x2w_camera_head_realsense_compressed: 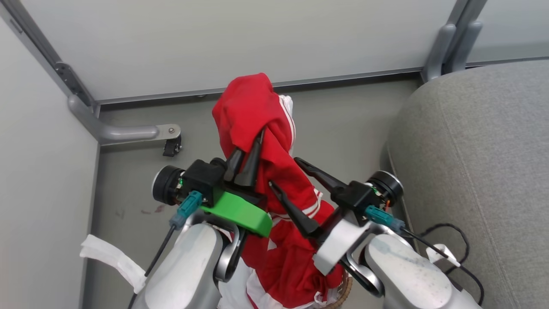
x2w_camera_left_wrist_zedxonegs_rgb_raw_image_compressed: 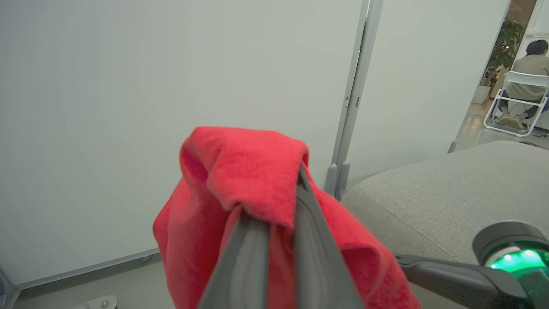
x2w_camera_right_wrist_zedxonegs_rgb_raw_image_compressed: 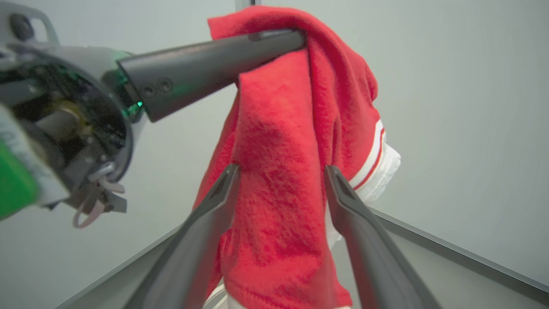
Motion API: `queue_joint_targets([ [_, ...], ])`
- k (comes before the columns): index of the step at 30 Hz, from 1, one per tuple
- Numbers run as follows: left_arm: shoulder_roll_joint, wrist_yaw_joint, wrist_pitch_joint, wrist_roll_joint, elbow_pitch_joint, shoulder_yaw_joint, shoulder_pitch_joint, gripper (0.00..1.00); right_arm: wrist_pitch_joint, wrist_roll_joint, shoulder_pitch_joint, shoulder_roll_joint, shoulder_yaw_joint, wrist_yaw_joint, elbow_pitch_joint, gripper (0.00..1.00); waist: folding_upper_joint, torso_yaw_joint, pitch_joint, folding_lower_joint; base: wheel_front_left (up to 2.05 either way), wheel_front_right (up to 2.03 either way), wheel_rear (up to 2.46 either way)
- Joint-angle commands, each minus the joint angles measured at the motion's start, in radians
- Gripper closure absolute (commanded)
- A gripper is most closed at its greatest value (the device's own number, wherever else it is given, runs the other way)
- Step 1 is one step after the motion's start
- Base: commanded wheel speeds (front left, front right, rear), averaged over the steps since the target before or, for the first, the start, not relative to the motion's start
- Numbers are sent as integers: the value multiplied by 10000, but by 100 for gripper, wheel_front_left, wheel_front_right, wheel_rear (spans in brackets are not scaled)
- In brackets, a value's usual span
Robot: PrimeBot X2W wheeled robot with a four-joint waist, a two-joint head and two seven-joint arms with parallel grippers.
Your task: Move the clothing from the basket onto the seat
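Grey floor [x2w_camera_head_realsense_compressed: 343, 124], pale partition walls [x2w_camera_head_realsense_compressed: 214, 43], grey seat [x2w_camera_head_realsense_compressed: 472, 150] at right, left jaws clamped on red clothing [x2w_camera_head_realsense_compressed: 253, 111], right jaws apart beside it

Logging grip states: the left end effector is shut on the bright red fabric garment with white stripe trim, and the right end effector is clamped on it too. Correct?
Not quite: the right wrist view shows the right end effector open, its fingers either side of the bright red striped fabric garment. The left end effector is shut on it, as stated.
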Motion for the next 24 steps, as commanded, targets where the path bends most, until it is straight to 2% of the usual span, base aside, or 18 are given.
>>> queue_joint_targets([
  [1, 25, 22, -6, -81, -68, -105, -109, 100, -21, 118, -261, 78, 202, -10, 175, 0, 0, 233, 53, 1, 0, 0, 0],
  [6, 22, 13, -6, -363, -214, -634, -271, 100, -19, 239, -929, 228, 922, -12, 1059, 0, 0, 682, 133, 1, 0, 0, 0],
  [10, 23, 52, -6, -522, -290, -992, -338, 100, -15, 275, -1154, 338, 1081, -10, 1724, 0, 0, 1004, 141, 1, 0, 0, 0],
  [11, 22, 75, -6, -554, -305, -1046, -340, 100, -13, 297, -1136, 357, 1122, -10, 1885, 21, 0, 1064, 139, 1, 0, 0, 0],
  [12, 20, 82, -6, -583, -322, -1112, -350, 100, -13, 368, -1122, 373, 1078, -10, 2053, 21, 0, 1130, 141, 1, 0, 0, 0],
  [13, 22, 93, -6, -630, -330, -1155, -350, 100, -15, 423, -1103, 386, 993, -12, 2141, 100, 0, 1173, 138, 1, 0, 0, 0],
  [18, 20, 182, -6, -726, -322, -1211, -294, 100, -13, 622, -865, 418, 806, -10, 2333, 100, 0, 1260, 154, 1, 0, 0, 0],
  [24, 23, 275, -6, -562, -372, -905, -208, 100, -15, 591, -731, 412, 250, -12, 1978, 100, 0, 986, 225, 1, 0, 0, 0],
])
